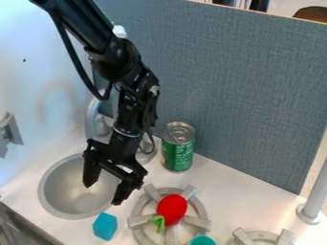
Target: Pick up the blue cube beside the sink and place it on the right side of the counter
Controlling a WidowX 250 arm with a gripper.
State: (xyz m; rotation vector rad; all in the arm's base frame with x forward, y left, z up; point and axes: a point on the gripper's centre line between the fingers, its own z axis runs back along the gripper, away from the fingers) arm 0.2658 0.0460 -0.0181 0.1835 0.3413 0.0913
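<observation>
Gripper [104,194] by sink [56,197] edge, fingers [123,192] spread, nothing pinched. Blue block [104,226] near. Seemingly no grasp underway; any pickup would need aligning, lowering, closing.

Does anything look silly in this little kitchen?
Nothing looks spilled. But the red toy food lies right on the burner without a pan, and a blue block sits beside the sink, which seems odd.

Blue block [104,226], seemingly upright, on counter [71,230] between sink [44,191] and burner [137,221].
</observation>
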